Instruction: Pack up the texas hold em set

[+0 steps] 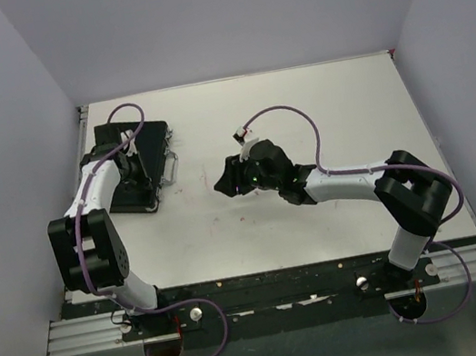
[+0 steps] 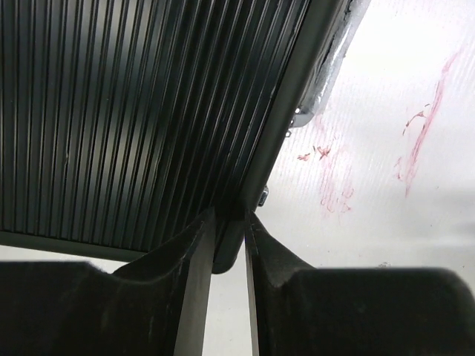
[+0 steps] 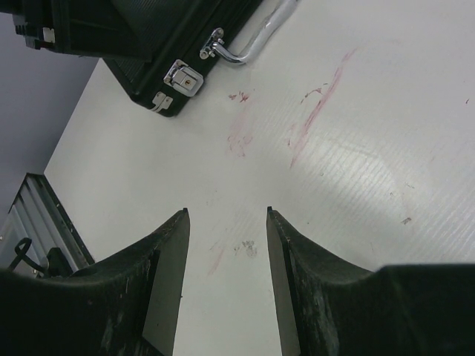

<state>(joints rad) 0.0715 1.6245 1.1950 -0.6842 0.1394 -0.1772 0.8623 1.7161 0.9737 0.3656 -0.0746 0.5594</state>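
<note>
At far-left of table, case lies shut; L gripper is over its rim, R gripper spread, well apart. Best: L holds firm, R works latches.

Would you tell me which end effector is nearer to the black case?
Left. The left end effector is at the black case, fingers over its edge; the right end effector sits apart, over the table.
</note>
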